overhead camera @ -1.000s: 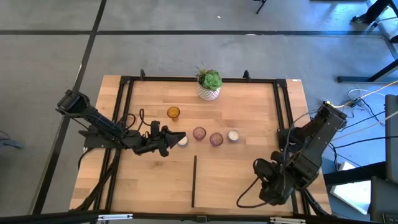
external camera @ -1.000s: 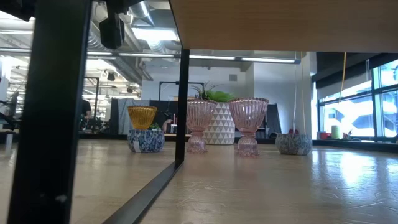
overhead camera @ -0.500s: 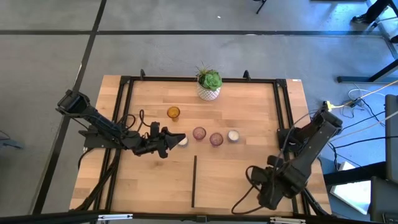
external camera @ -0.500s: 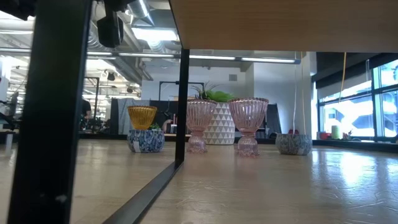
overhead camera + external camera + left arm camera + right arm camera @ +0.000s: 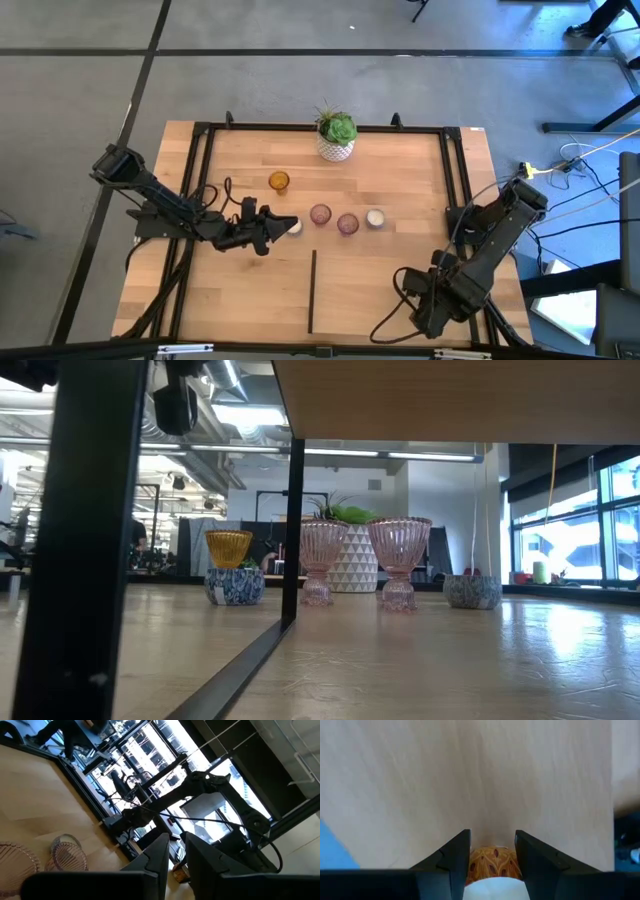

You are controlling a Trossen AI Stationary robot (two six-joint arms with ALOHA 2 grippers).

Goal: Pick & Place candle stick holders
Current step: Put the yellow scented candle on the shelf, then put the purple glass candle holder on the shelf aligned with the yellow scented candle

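While clamped in the right gripper (image 5: 492, 836) above the front right of the surface (image 5: 400, 170), rides clear of the wood as the one piece in transit: orange-patterned cream holder (image 5: 492, 863), pinched on both flanks by the dark fingers. Judged barely under way, with one of six holders lifted and no drop-off spot identifiable. Left standing in a loose line across mid-surface: amber holder (image 5: 279, 181), two mauve holders (image 5: 320, 215) (image 5: 347, 224), a cream holder (image 5: 375, 218) at the line's right end, and another cream holder (image 5: 294, 227) just beside the left gripper (image 5: 278, 225). Shows, from the left wrist, fingers drawn almost together with only a slit between and nothing held. Stand upright on their feet in the low view, long axes vertical, mouths up. Appears, for the carried piece, to point its pale rim back toward the wrist, axis roughly along the fingers. Behind the line, untouched: potted plant (image 5: 336, 140).
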